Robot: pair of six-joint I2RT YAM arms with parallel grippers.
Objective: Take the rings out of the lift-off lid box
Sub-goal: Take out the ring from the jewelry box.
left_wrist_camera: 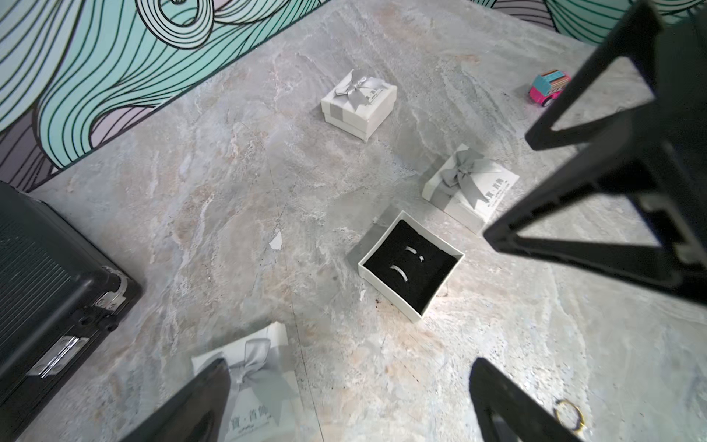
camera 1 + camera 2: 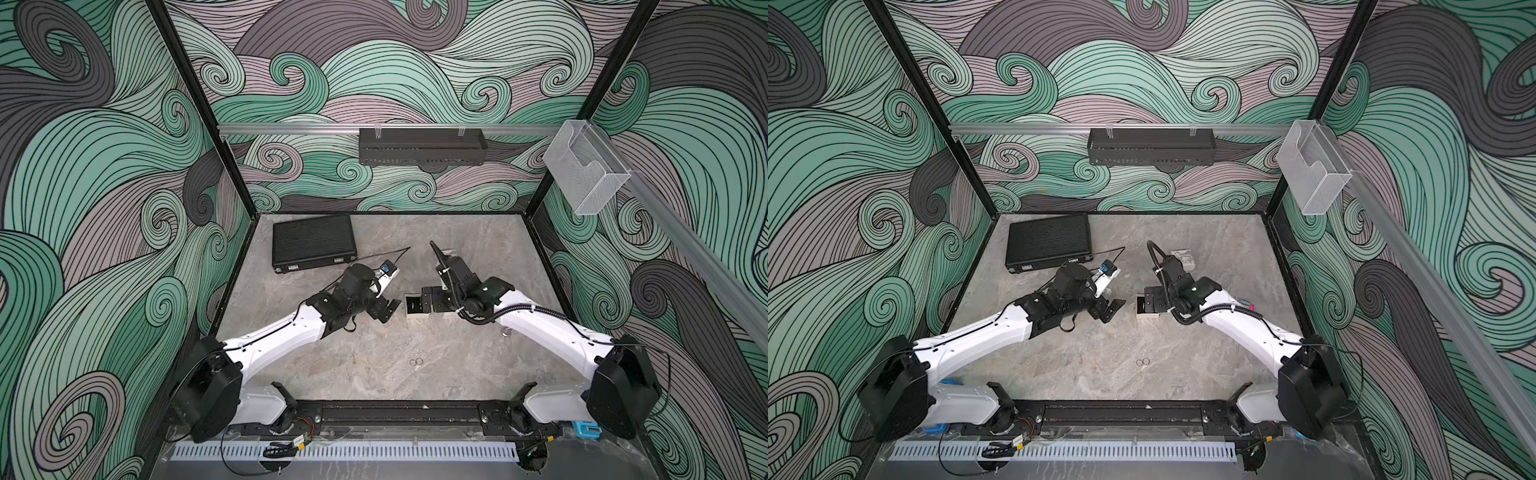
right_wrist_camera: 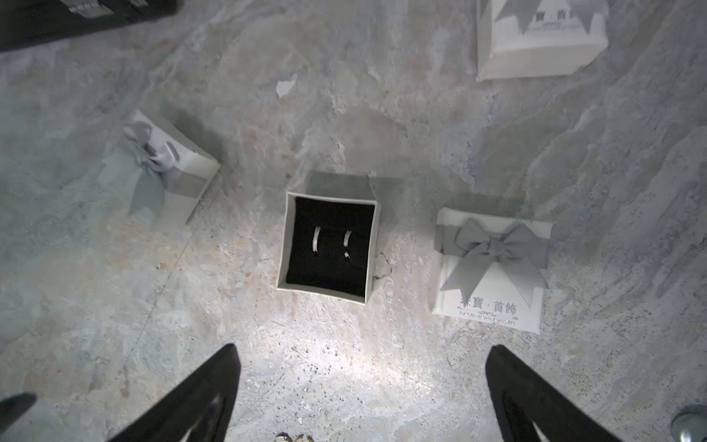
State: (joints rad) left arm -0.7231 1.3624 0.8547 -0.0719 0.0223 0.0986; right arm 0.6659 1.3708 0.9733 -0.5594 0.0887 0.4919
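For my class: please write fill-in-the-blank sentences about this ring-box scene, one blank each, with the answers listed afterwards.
1. The open box holds ___ silvery rings in its black insert.
2. The lid lying beside it wears a grey ___.
3. The left gripper and the right gripper both stand ___.
4. The closed case near the back wall is ___ in colour.

Answers: two; bow; open; black.

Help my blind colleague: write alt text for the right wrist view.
An open white box holds two silvery rings in a black cushion on a marble table, a bow-topped lid alongside. The right gripper hovers open.
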